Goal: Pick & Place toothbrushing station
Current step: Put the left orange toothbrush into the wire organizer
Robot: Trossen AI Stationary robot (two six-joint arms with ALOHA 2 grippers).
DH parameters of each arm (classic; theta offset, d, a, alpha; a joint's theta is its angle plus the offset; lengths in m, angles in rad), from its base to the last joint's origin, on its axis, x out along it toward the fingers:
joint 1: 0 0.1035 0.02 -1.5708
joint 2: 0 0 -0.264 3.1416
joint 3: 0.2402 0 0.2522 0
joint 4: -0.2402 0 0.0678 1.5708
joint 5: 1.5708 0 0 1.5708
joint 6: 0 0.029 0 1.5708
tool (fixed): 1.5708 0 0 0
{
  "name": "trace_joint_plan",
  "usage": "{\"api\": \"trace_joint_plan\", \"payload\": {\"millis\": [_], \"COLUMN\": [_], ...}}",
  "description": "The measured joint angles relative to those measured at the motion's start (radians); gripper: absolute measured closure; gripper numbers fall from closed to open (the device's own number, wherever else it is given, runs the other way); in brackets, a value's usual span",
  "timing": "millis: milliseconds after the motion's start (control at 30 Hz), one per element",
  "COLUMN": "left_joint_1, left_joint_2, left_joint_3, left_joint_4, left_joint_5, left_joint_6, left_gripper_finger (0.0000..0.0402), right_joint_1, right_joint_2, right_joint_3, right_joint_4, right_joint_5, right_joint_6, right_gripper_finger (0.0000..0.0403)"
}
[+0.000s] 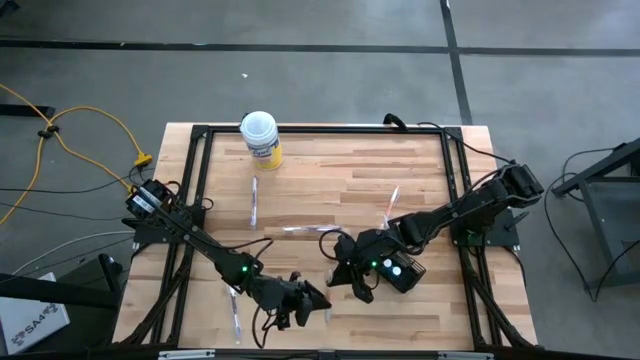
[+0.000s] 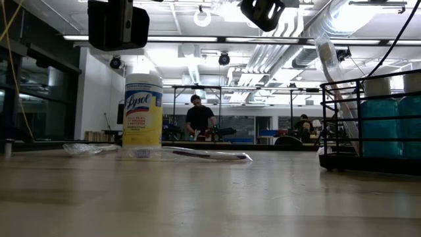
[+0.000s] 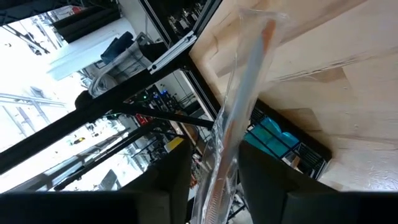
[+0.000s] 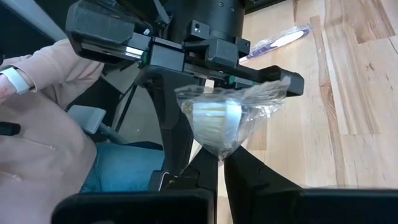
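Observation:
The toothbrushing station is at the low view's right. A toothbrush in a clear wrapper (image 3: pixel 239 99) is up in the air near the table's near edge, between my two grippers. My right gripper (image 4: pixel 219 163) (image 1: pixel 342 280) is shut on it. My left gripper (image 3: pixel 214 171) (image 1: pixel 316 297) faces the right one and is open. Its fingers stand on either side of the wrapper, and I cannot tell whether they touch it. Three more wrapped toothbrushes (image 1: pixel 254 200) (image 1: pixel 390 205) (image 1: pixel 235 318) lie flat on the table. My right gripper pinches the lower edge of the clear wrapper (image 4: pixel 219 144) between its two fingertips, only at their free ends. The wrapper stands up above the fingertips, clear of the table, with the white brush (image 4: pixel 214 118) inside it. From there it reaches between the left gripper's fingers.
A white-lidded, yellow-labelled canister (image 1: pixel 260 137) (image 2: pixel 142 110) stands at the table's far edge. The toothbrushing station, a black wire rack with teal things (image 2: pixel 371 122), shows at the low view's right. A person's sleeve (image 4: pixel 37 124) is close behind my left arm, off the table's near side.

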Motion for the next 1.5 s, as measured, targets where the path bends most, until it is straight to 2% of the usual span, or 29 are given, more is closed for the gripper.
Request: {"api": "trace_joint_plan", "payload": {"millis": [167, 700, 800, 1200, 1500], "left_joint_1": [0.000, -0.024, -0.026, -0.030, -0.029], "left_joint_2": [0.000, 0.000, 0.000, 0.000, 0.000], "left_joint_3": [0.000, 0.000, 0.000, 0.000, 0.000], "left_joint_4": [0.000, -0.003, -0.003, -0.003, -0.003], "left_joint_5": [0.004, 0.007, 0.007, 0.000, -0.002], "left_joint_6": [-0.032, -0.074, -0.104, -0.237, -0.261], "left_gripper_finger": [0.0261, 0.0259, 0.0259, 0.0259, 0.0259], "right_joint_1": [0.000, 0.030, 0.032, 0.043, 0.146], "right_joint_2": [0.000, -0.002, -0.033, -0.268, -0.436], "right_joint_3": [0.000, 0.000, -0.001, -0.001, 0.000], "right_joint_4": [-0.001, -0.034, -0.096, -0.383, -0.657], "right_joint_5": [0.000, -0.012, 0.049, 0.409, 0.655], "right_joint_6": [0.003, 0.077, 0.071, -0.029, 0.074], "right_gripper_finger": [0.0399, 0.0399, 0.0399, 0.0399, 0.0399]}}
